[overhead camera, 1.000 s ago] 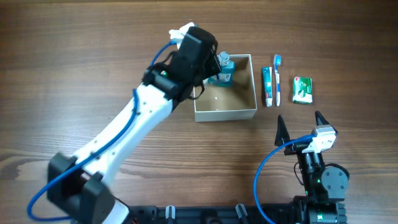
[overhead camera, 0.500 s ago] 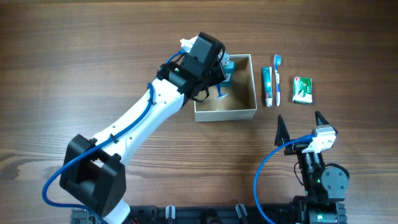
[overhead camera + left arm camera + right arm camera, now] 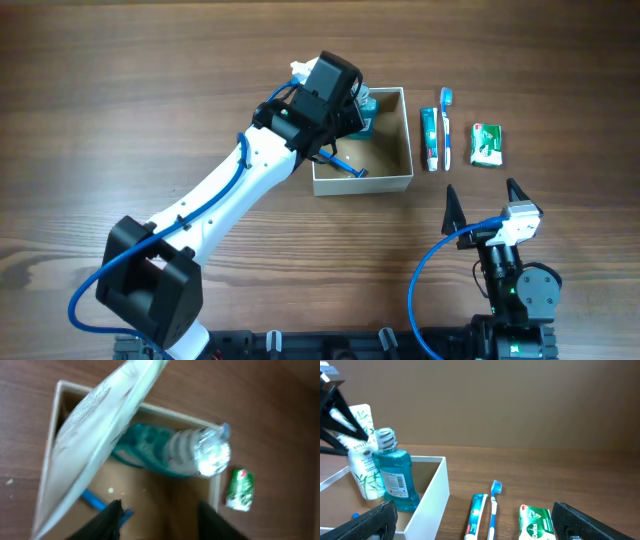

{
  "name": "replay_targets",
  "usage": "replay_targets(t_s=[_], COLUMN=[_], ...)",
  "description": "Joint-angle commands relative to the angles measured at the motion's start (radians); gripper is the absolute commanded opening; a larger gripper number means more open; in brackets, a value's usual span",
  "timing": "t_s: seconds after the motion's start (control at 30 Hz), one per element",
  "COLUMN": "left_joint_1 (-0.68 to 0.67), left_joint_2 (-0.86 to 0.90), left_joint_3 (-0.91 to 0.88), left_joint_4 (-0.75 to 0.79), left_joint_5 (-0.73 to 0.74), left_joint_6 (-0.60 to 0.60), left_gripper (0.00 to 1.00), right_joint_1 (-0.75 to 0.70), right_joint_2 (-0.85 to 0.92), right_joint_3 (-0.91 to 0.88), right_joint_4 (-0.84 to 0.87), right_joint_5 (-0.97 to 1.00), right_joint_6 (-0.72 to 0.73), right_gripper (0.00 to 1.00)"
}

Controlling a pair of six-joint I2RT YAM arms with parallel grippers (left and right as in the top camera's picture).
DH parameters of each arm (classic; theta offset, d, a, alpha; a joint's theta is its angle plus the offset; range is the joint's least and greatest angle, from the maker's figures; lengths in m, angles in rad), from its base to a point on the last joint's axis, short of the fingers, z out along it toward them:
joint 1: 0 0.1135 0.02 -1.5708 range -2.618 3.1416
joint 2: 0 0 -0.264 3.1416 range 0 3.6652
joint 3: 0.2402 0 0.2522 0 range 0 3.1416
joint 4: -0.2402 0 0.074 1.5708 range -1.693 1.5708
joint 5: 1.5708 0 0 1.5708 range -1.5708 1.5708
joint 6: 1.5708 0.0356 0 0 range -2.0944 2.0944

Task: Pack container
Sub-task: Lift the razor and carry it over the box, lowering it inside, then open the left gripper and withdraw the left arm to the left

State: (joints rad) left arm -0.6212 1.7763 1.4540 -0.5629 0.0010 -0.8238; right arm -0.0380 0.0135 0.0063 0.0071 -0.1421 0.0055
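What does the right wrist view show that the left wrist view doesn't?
Right wrist only: the toothpaste and toothbrush lying side by side outside the box, plus the printed label on the mouthwash bottle.
Left wrist only: a top-down look at the box floor, with a blue stick lying on it.
Both: the box, the mouthwash bottle inside it, the white tube leaning next to the bottle, and the green packet outside the box.

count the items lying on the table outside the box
3, all beside the box: toothpaste, toothbrush next to it, green packet farthest out. None seem hidden.
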Motion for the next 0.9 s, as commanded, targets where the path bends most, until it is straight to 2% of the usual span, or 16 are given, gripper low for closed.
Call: replay_targets(t_s=[0.0,0.13,0.23,0.37,0.53,0.6,0.7,0.87], left_joint_1=[-0.005,-0.005,-0.004,-0.004,-0.004,0.0,0.035,0.13], left_joint_2=[-0.069,-0.158,-0.263,-0.395,-0.571,-0.601,-0.621,-0.599], left_joint_3=[0.002,0.005,0.007,0.007,0.007,0.007,0.006,0.003], left_joint_4=[0.089,0.113,0.103,0.026,-0.29,-0.376,-0.51,-0.708], left_joint_5=[0.045,0.055,0.042,-0.065,-0.398,-0.464,-0.485,-0.473], left_joint_6=[0.09,0.176,0.245,0.249,0.247,0.243,0.239,0.107], left_gripper=[0.64,0.72,0.74,0.78,0.87,0.88,0.87,0.88], right_joint_1=[0.006,0.006,0.006,0.006,0.006,0.006,0.006,0.006], right_joint_2=[-0.006,-0.006,-0.006,-0.006,-0.006,-0.006,-0.006,-0.006], right_joint_3=[-0.001,-0.001,-0.001,-0.001,-0.001,-0.001,-0.001,-0.001], right_joint_4=[0.004,0.004,0.004,0.004,0.004,0.004,0.004,0.004], right_joint_5=[-0.009,-0.009,-0.009,-0.009,-0.009,-0.009,-0.009,-0.009], right_joint_6=[-0.003,-0.003,-0.003,-0.003,-0.003,-0.003,-0.003,-0.003], right_gripper=[1.0,1.0,1.0,1.0,1.0,1.0,1.0,1.0])
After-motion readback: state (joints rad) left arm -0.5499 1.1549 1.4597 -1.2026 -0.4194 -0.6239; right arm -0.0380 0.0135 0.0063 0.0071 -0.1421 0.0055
